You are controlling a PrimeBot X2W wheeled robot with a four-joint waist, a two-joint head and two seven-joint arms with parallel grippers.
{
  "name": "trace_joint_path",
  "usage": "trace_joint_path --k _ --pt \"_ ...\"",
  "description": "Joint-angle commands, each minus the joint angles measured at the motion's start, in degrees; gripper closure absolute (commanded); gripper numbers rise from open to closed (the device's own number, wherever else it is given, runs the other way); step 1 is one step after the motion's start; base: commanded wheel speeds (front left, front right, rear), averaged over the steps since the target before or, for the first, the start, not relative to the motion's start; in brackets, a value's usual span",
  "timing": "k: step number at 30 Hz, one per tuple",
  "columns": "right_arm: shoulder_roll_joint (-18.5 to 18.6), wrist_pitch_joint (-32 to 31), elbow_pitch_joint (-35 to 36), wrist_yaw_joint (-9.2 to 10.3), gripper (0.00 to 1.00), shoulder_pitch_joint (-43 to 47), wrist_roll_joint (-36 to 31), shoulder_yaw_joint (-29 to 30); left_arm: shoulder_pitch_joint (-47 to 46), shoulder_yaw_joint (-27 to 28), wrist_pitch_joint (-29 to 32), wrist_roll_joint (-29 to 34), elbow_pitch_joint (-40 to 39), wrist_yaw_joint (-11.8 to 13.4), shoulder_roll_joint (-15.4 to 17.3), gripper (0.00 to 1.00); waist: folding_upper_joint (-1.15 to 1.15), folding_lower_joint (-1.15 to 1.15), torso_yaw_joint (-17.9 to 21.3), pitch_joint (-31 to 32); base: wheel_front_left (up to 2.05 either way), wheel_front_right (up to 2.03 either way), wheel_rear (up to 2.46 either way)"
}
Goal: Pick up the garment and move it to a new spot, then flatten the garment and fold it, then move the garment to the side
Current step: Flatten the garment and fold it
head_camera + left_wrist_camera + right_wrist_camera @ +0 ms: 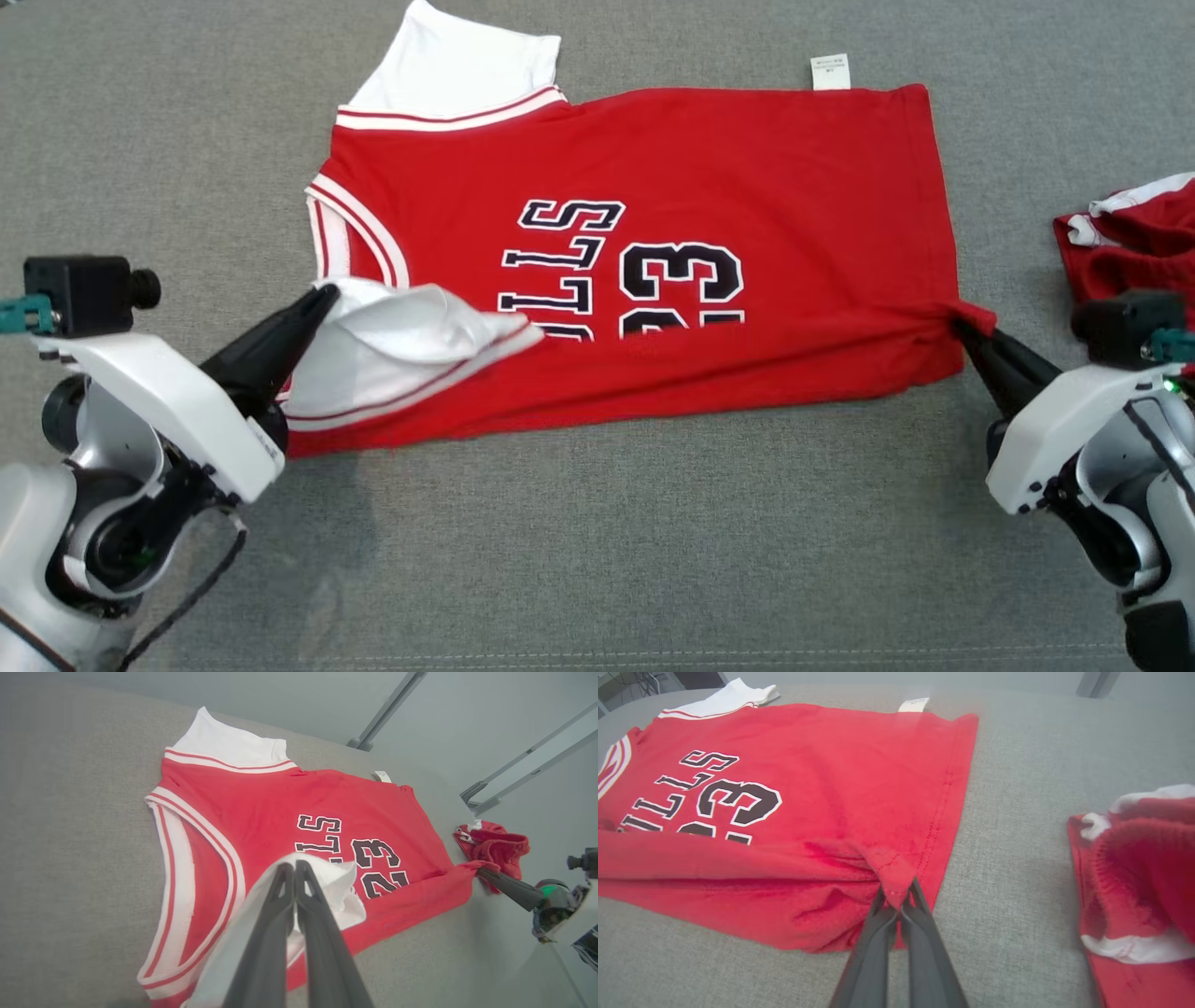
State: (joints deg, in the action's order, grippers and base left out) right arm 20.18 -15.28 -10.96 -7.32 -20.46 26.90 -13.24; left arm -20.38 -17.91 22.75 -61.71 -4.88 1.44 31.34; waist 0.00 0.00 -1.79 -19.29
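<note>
- The jersey point(653, 187) lay across the middle and upper part of the head view on the grey desk point(597, 560). Its lower edge was lifted and rolled up-frame.
- The left pincer point(322, 297), at centre left, was closed tight on the white sleeve point(411, 327). The right pincer point(962, 329), at centre right, was closed tight on the hem corner point(893, 872).
- Judgement: the lengthwise fold was in hand.
- Recommendation: carry both ends up-frame at equal height and pace. Keep the edge taut between them so the crease runs straight, and lay it along the middle of the jersey before release.
- Puckers fanned out from the right grip, so slack there would probably set wrinkles.
- The jersey was a thin, limp, matte red knit, a rectangular body with a stitched hem. Striped white-and-red trim ran round the neck and armholes. The black lettering, outlined in white, looked stiffer than the cloth.
- A small white label point(830, 72) stuck out at the upper edge.
- The desk covering was a coarse grey weave, likely to drag on the cloth.
- A second garment point(1139, 243), red and crumpled, lay at the right edge, near the right pincer.
</note>
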Motion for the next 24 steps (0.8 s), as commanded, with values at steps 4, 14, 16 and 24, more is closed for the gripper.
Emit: trace_joint_path --k 4,14,16,24 --pt "1.2 1.8 -3.9 -0.17 1.00 -4.5 2.4 -2.6 -7.3 2.6 -0.3 -0.9 5.2 -2.4 0.7 1.00 0.00 0.00 0.8 -1.5 0.00 0.00 0.00" --pt "1.3 8.3 -12.9 -0.17 0.00 -10.9 5.9 -8.6 -12.8 0.9 -1.4 -0.6 17.7 -5.0 -2.0 0.80 0.00 0.00 1.2 -2.7 0.00 0.00 0.00" --pt "1.2 10.2 -13.9 -0.17 0.00 -11.2 7.1 -8.9 -12.9 1.2 -3.0 0.1 18.6 -4.8 -2.3 0.00 0.00 0.00 1.1 -2.6 0.00 0.00 0.00" --pt "2.3 20.1 -13.7 -0.17 0.00 -7.9 8.1 -5.6 -8.0 3.4 -14.6 7.0 16.0 -0.5 -1.7 0.00 0.00 0.00 0.6 -0.4 0.00 0.00 0.00"
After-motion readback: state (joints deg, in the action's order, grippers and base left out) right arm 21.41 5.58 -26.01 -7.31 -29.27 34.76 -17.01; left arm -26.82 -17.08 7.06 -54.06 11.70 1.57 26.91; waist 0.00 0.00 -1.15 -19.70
